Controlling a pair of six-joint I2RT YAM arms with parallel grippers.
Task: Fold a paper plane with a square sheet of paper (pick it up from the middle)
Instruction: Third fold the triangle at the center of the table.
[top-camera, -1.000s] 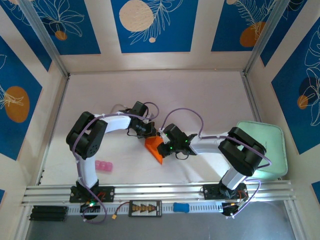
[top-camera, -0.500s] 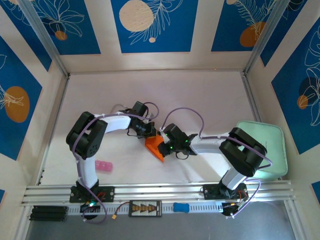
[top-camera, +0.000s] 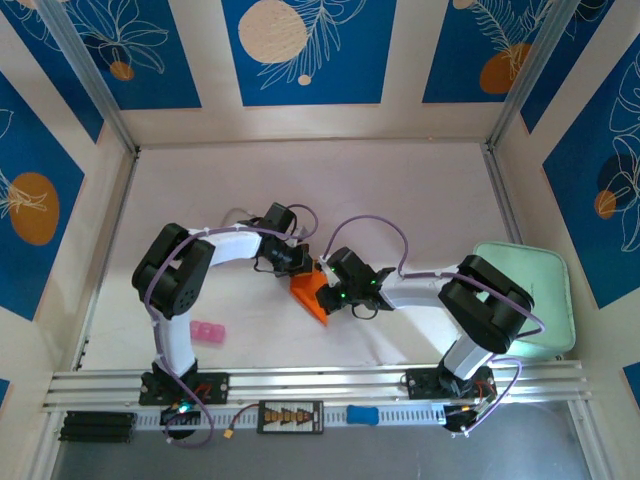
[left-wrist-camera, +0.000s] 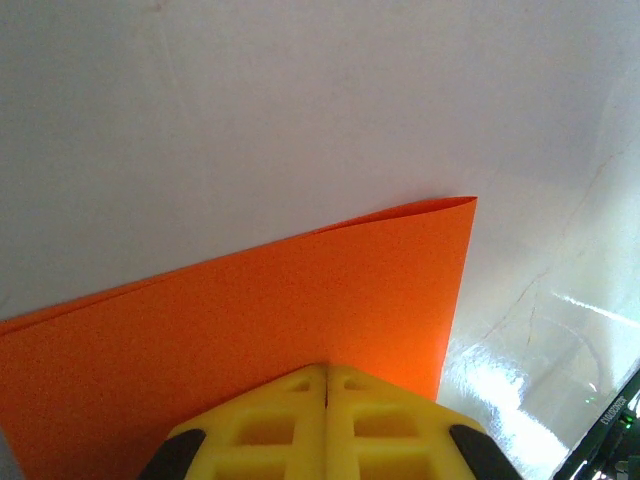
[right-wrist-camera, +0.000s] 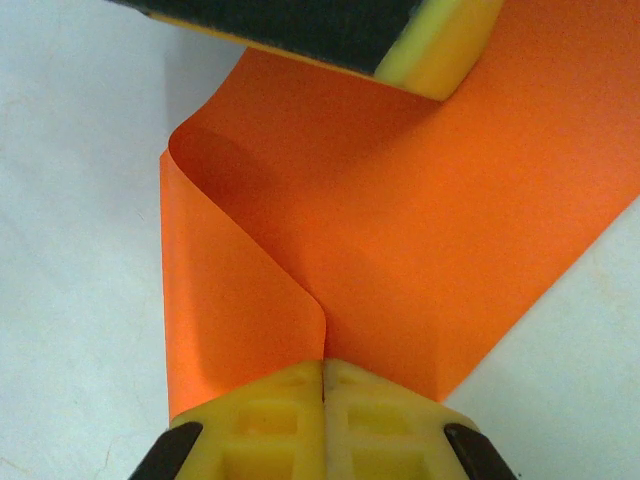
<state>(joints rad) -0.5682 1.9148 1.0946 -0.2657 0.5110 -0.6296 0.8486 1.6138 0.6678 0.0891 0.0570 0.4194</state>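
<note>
Half-folded paper (top-camera: 308, 298) is lying at mid-bench (top-camera: 400, 190) between the two facing claws, left claw (left-wrist-camera: 326, 375) pinching one edge from left-rear, right claw (right-wrist-camera: 323, 365) pinching the looped fold from the right, both equally near.

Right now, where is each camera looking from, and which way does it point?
Top camera: above and behind the robot, looking down at the table; left arm and right arm show, meeting at the orange paper.
Left wrist camera: on the left arm, looking past its shut left fingers across the paper to the table.
Right wrist camera: on the right arm, looking past its shut right fingers, which pinch a fold of the paper.
Both wrist views share the orange paper and the left fingers.
</note>
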